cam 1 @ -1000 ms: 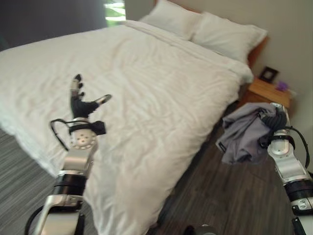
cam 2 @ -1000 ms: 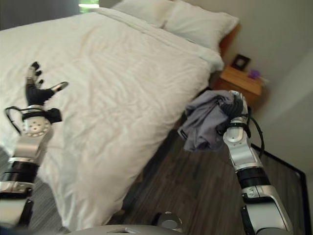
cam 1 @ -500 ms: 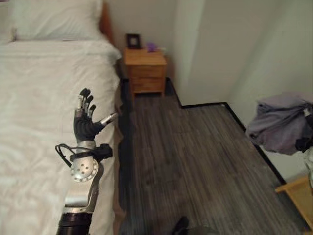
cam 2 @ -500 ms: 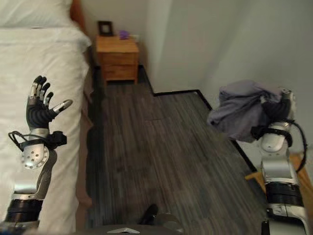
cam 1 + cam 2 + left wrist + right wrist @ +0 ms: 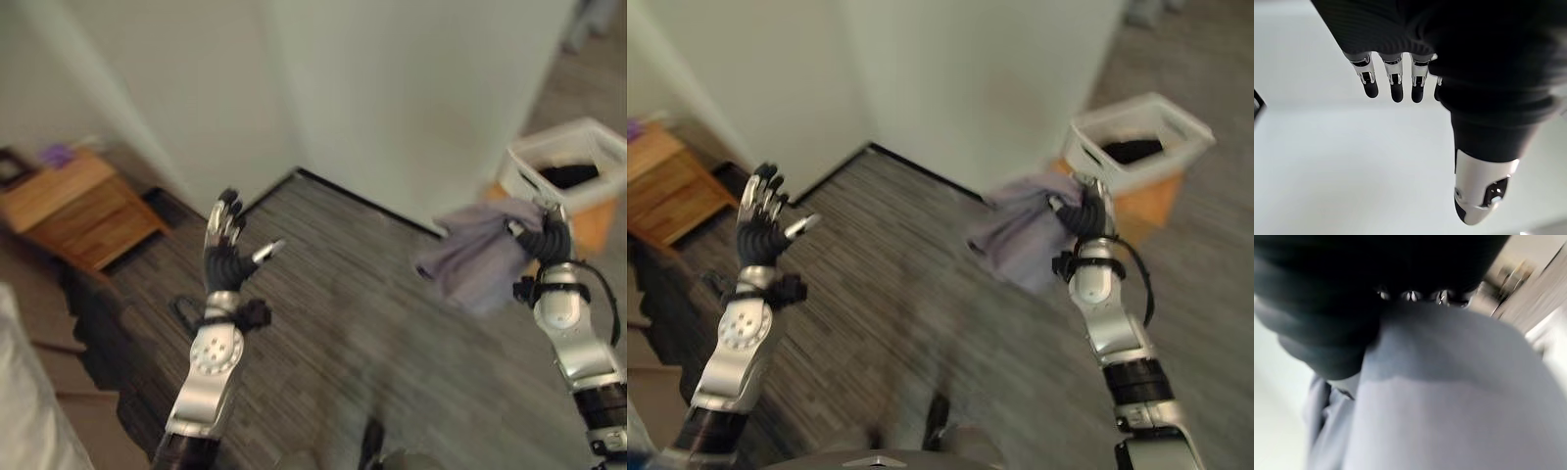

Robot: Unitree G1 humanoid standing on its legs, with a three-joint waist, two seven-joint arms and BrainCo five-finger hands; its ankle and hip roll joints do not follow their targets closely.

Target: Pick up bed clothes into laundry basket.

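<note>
A grey-lilac garment (image 5: 474, 262) hangs in the air from my right hand (image 5: 548, 240), whose fingers are curled round it; up close the cloth (image 5: 1449, 401) covers the palm. A white laundry basket (image 5: 566, 168) with something dark inside stands on a wooden stand against the wall, just beyond and right of that hand. My left hand (image 5: 226, 257) is raised over the floor with its fingers (image 5: 1396, 81) straight and spread, holding nothing.
A wooden nightstand (image 5: 73, 206) stands at the far left by the wall. A corner of the white bed (image 5: 24, 431) shows at the lower left. A white wall corner (image 5: 294, 88) juts out ahead, above dark plank flooring (image 5: 372, 323).
The whole picture has swung right, so the camera turned away from the bed; the basket has come into sight. The right hand still holds the garment, now close to the basket.
</note>
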